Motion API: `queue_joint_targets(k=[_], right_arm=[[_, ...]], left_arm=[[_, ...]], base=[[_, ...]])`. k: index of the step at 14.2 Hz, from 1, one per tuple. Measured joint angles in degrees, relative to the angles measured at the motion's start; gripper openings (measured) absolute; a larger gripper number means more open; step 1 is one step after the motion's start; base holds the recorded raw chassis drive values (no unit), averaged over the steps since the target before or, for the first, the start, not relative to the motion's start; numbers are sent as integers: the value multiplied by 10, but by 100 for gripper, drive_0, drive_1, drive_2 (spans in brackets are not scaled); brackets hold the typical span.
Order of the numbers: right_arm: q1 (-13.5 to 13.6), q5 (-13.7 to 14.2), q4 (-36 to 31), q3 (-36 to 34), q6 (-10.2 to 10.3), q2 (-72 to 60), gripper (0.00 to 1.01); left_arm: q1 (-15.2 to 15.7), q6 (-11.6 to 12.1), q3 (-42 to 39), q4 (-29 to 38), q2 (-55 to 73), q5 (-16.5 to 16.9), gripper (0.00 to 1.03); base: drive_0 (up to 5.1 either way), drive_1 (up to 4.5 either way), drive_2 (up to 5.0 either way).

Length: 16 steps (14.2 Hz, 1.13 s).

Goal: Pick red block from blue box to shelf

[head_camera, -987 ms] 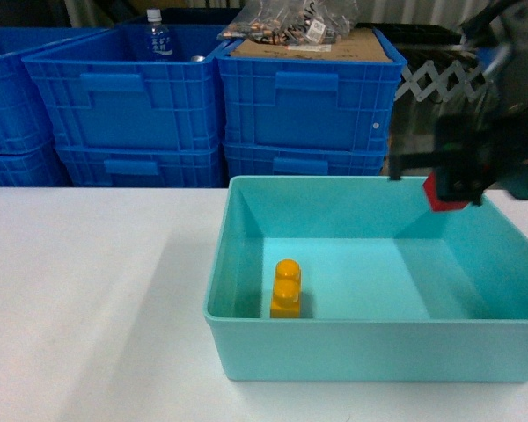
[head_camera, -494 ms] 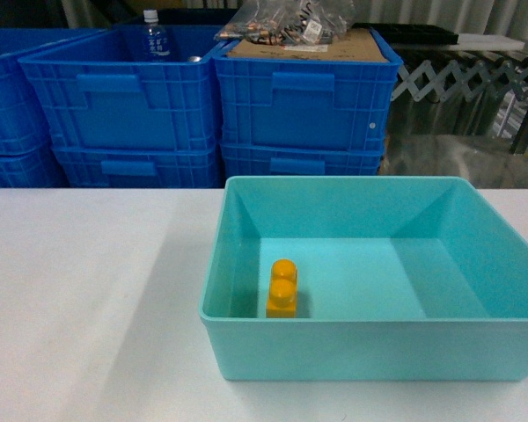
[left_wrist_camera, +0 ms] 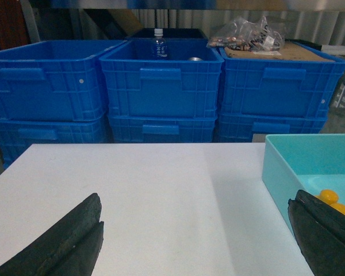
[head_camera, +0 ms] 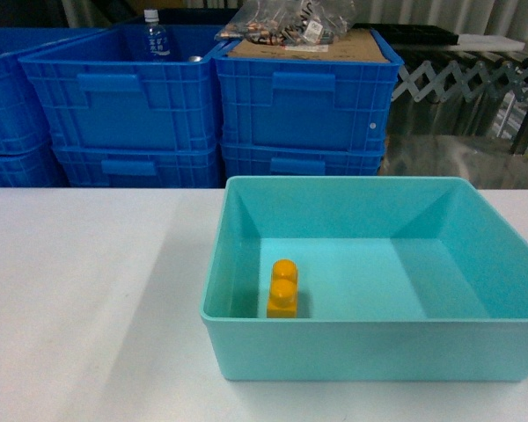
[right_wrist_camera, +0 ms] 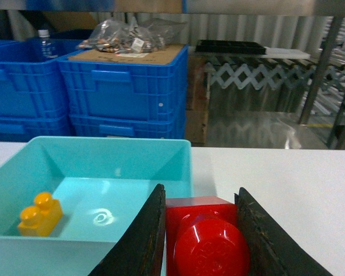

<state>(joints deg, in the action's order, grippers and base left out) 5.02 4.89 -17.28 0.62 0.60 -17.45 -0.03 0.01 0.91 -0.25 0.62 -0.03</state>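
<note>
Gone from head view since a second earlier: right hand [right_wrist_camera: 198,230], clamped on red block [right_wrist_camera: 206,241], lifted beside blue box [head_camera: 334,352]; left hand [left_wrist_camera: 195,241] apart, idle over counter [left_wrist_camera: 149,190]; carry step underway, shelf unseen, turn toward it judged next.

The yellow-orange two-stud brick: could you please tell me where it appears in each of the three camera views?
Head: the yellow-orange brick stands on the floor of the blue box, near its front-left corner.
Left wrist: only its studs show over the box wall at far right.
Right wrist: it lies at lower left inside the box.
Shared landmark: the bag-topped blue crate.
</note>
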Motion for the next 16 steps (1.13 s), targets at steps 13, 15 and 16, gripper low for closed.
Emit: queue_joint_targets(k=[13,15,16], right_arm=[[-50,-49,179,0,-1,153,28],[-50,-49,177,0,-2,172,27],[-50,-49,177,0,-2,172,27]], left_arm=[[0,0,0,0,0,0,98],[0,0,0,1,0,0,98],[0,0,0,0,0,0,98]], base=[[0,0,0],[0,0,0],[0,0,0]])
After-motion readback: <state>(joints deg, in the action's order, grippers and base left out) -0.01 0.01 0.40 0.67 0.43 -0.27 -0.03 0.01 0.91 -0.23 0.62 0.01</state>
